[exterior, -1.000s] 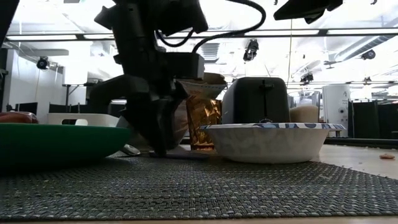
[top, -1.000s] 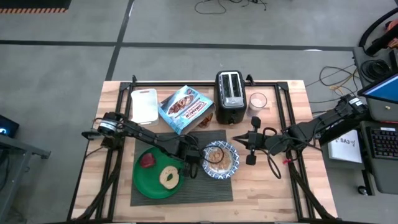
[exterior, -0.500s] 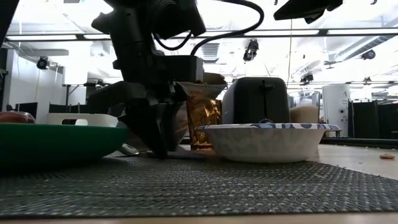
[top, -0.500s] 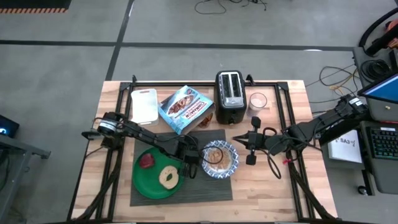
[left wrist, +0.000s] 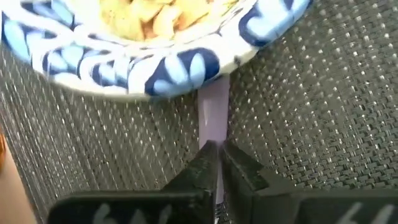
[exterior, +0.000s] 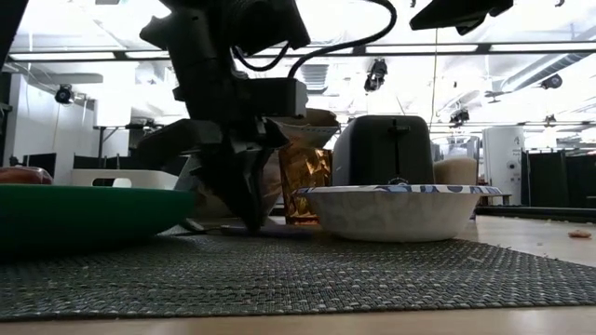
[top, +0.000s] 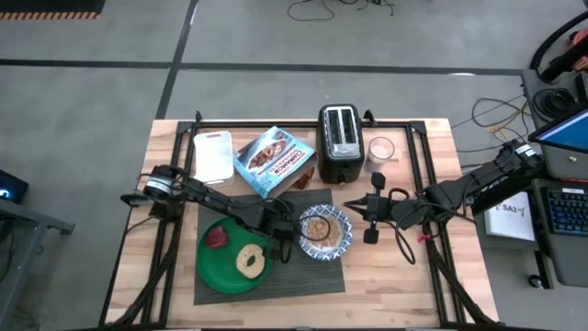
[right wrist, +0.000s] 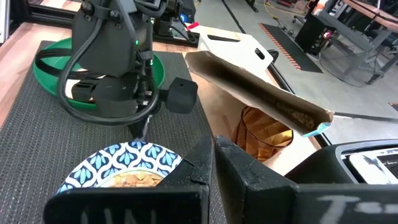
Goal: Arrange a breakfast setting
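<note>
Left end effector (left wrist: 217, 152) pinched on spoon (left wrist: 213, 115) handle, on placemat (top: 317, 276) beside bowl (top: 325, 234).
Spoon lies flat, handle w/ far end under bowl rim; bowl holds cereal (left wrist: 155, 15). Green plate (top: 216, 271) w/ bagel (top: 248, 262) & red fruit (top: 218, 238) on placemat's left side. Right end effector (top: 354, 208) closed, empty, over desk (top: 386, 276) right of bowl.

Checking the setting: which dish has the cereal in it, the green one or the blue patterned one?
The blue-and-white patterned bowl holds the cereal; the green plate carries the bagel and red fruit.
</note>
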`<state>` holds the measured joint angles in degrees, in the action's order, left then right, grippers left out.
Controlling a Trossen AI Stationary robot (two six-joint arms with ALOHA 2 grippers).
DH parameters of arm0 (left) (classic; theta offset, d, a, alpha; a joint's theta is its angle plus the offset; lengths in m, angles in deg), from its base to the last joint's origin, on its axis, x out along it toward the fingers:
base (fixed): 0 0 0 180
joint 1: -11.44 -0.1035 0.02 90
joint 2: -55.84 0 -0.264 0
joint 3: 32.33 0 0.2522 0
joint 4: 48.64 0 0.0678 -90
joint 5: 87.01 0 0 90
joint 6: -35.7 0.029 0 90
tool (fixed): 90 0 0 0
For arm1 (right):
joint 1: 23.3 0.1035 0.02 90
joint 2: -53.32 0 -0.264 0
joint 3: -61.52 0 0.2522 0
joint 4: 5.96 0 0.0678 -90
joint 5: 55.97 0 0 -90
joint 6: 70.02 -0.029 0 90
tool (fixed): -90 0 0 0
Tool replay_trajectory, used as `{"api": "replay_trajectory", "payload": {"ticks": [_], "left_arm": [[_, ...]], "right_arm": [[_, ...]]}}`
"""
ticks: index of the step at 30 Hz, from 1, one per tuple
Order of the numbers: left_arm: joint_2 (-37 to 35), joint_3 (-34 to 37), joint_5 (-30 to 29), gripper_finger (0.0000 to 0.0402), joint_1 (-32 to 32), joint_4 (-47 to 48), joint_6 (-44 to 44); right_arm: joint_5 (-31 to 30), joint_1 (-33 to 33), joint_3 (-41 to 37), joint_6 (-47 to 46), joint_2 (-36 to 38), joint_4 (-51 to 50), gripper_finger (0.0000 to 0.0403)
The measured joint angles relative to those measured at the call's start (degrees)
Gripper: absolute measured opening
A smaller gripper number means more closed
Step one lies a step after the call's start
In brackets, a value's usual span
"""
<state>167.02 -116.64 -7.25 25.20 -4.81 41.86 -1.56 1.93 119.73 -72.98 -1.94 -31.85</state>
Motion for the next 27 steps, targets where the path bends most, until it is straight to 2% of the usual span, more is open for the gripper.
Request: {"api": "replay_trajectory", "payload": {"ticks": [7, 11, 13, 16, 18, 22, 27], "left_arm": [[0.28, -3.57, 0.93, 0.0001, 1.32, 4.94, 7.27], [0.28, -3.71, 5.23, 0.0001, 1.74, 6.46, 12.85], [0.28, -3.7, 5.0, 0.0001, 2.2, 5.6, 14.15], [0.28, -3.66, -3.47, 0.0001, 2.3, 4.77, 11.15], [0.26, -3.65, -6.48, 0.0, 1.69, 4.58, 8.8], [2.44, -3.55, -4.98, 0.0, 1.55, 3.46, 5.71], [4.46, -3.9, -2.94, 0.0, 2.88, 2.92, 6.89]], "right_arm": [[0.0, 0.0, 0.0, 0.0, -0.01, -0.01, 0.0009], [0.0, 0.0, 0.0, 0.04, -0.02, -0.01, 0.0009], [0.0, 0.0, 0.0, 0.05, -0.02, -0.01, 0.0009], [0.0, 0.0, 0.0, 0.04, -0.02, -0.01, 0.0009], [0.0, 0.0, 0.0, 0.04, -0.02, -0.01, 0.0009], [0.0, 0.0, 0.0, 0.06, -0.02, -0.01, 0.0009], [0.02, 0.0, 0.0, 0.04, -0.02, -0.1, 0.0009]]}}
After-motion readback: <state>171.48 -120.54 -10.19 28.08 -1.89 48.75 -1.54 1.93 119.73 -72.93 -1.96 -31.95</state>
